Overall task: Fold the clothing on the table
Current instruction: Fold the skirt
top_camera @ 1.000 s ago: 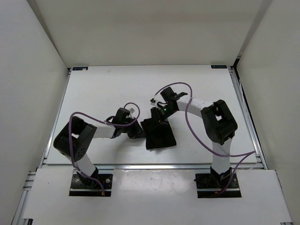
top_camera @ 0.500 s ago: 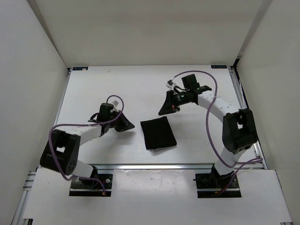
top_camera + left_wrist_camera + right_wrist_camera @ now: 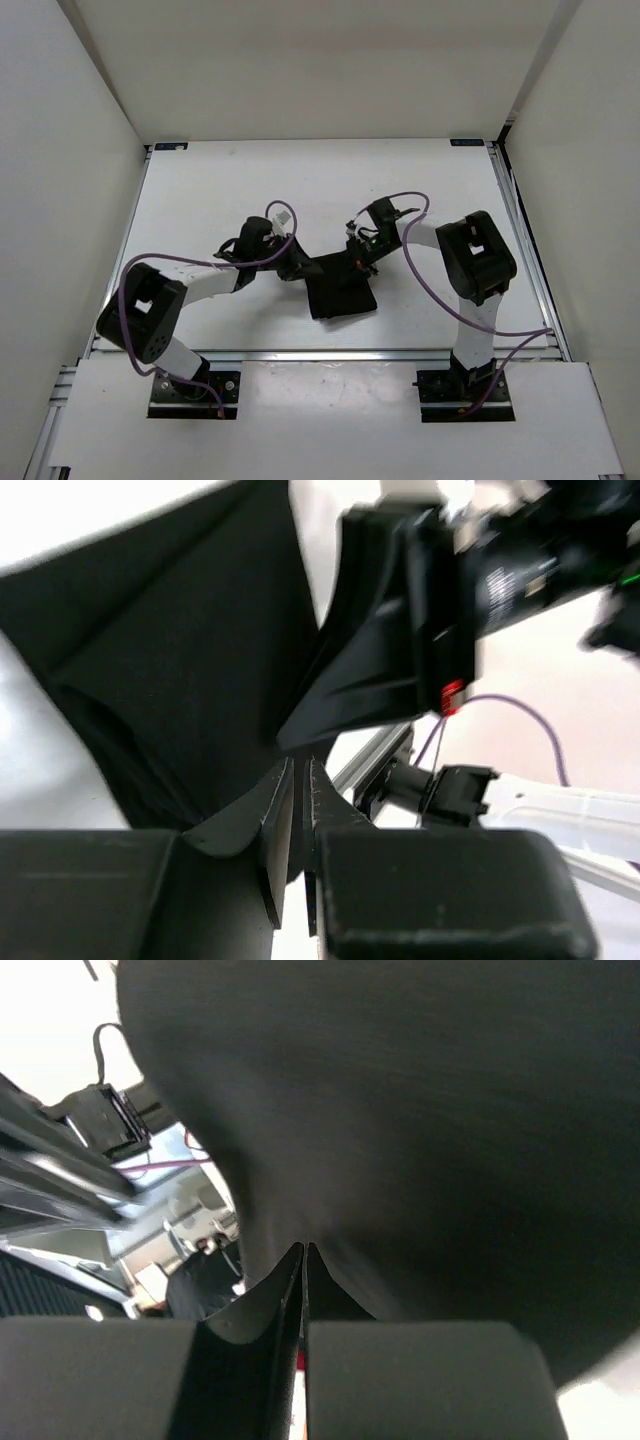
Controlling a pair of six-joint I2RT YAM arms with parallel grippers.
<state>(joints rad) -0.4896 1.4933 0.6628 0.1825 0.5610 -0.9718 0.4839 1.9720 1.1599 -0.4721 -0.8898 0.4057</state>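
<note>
two robot arms meet over the clothing (image 3: 342, 296), a black garment lying in a compact rectangle near the middle of the white table (image 3: 220, 190), slightly toward its near edge. the left claw (image 3: 299, 270) is closed above the garment's far left corner, and the right claw (image 3: 351, 264) is shut over the garment's middle just beside it, with dark fabric filling its wrist camera. neither claw grips the cloth. a shallow grip could let the cloth slip free, or take up only the top layer and pull the stack open. the claws also sit very close together, so uneven moves could skew the fold or knock one claw against the other.
</note>
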